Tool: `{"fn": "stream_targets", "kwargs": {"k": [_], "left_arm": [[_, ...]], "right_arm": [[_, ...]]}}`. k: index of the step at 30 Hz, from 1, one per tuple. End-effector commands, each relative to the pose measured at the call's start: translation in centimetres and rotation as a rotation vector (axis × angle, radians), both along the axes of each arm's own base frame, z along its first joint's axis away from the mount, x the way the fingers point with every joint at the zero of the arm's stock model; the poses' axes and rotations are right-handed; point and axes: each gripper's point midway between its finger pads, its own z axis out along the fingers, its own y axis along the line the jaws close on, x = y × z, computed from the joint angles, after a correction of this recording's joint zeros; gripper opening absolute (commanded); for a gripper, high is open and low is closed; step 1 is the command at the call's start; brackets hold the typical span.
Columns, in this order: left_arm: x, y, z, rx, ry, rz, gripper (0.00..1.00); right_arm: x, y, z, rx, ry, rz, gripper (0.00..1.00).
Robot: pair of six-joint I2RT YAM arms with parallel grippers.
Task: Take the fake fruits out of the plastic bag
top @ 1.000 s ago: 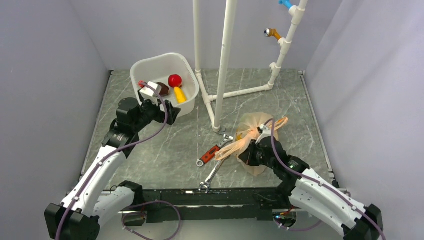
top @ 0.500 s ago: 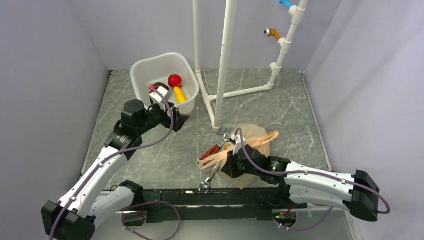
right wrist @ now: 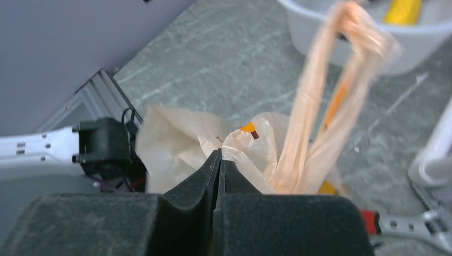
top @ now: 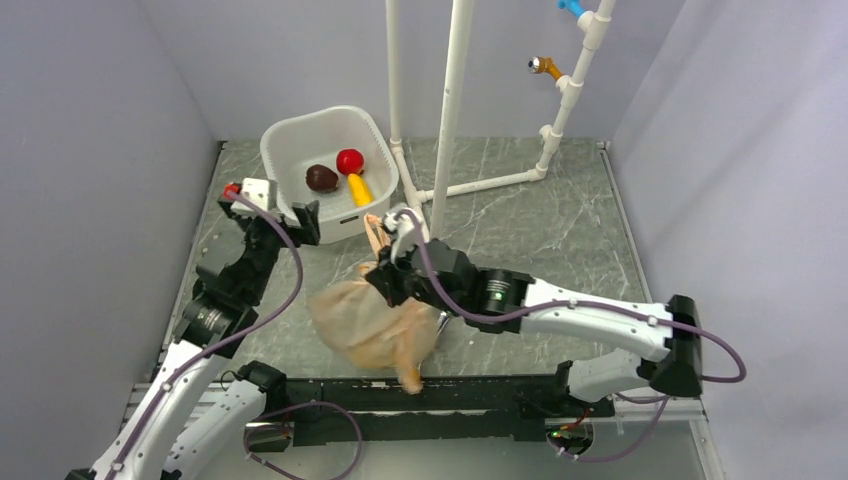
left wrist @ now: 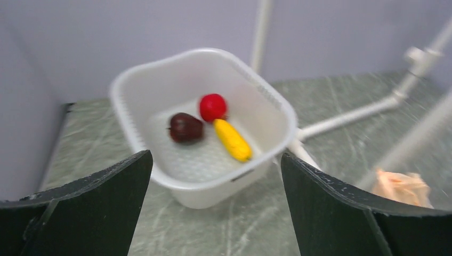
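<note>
Jaws of right gripper (right wrist: 220, 156): fully closed, pinching a fold of the plastic bag (top: 365, 322). The bag hangs directly beneath them, clear of the table. Fake fruits inside cannot be made out. Jaws of left gripper (left wrist: 214, 160): spread wide, holding nothing, with the white tub (left wrist: 202, 194) just ahead.

The tub (top: 300, 135) is sitting at the rear left of the table (top: 560, 230), with three toy pieces (top: 321, 178) lying side by side inside it. The pipe frame (top: 447, 110) is standing right of the tub. The plastic bag (top: 365, 320) is occupying the space in front of the tub, near the table's front edge; a tool (right wrist: 416, 224) appears to be lying beside it.
</note>
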Motion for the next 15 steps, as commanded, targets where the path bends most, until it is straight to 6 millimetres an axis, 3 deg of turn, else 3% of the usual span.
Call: {"fn": "stream_targets", "kwargs": {"k": [1,5,8,9,11,12,13,15], "left_arm": [[-0.9,6.2,1.3,0.004,-0.058,0.315,0.97],[-2.7,8.7,2.4,-0.042,-0.114,0.417,0.99],[-4.3,9.5,2.7,-0.132,-0.102,0.440,0.99],[-4.9,9.5,1.9,-0.152,-0.061,0.431,1.00],[-6.2,9.0,1.3,-0.190,-0.023,0.383,1.00],[-6.8,8.7,1.0,-0.192,-0.009,0.350,0.99],[-7.6,8.4,0.9,-0.194,0.006,0.320,0.99],[-8.9,8.0,0.4,-0.194,0.049,0.273,0.99]], "right_arm": [[1.8,4.4,3.0,0.018,-0.115,0.030,0.00],[2.3,9.1,-0.4,-0.044,-0.039,0.066,0.00],[2.2,11.4,-2.4,-0.044,0.004,0.099,0.00],[2.2,11.9,-2.8,-0.047,0.014,0.109,0.00],[1.7,12.9,-3.5,-0.042,0.035,0.148,0.13],[1.6,13.3,-3.6,-0.032,0.047,0.161,0.29],[1.5,13.5,-3.7,-0.021,0.066,0.177,0.38],[1.5,13.4,-3.9,-0.004,0.097,0.195,0.46]]}}
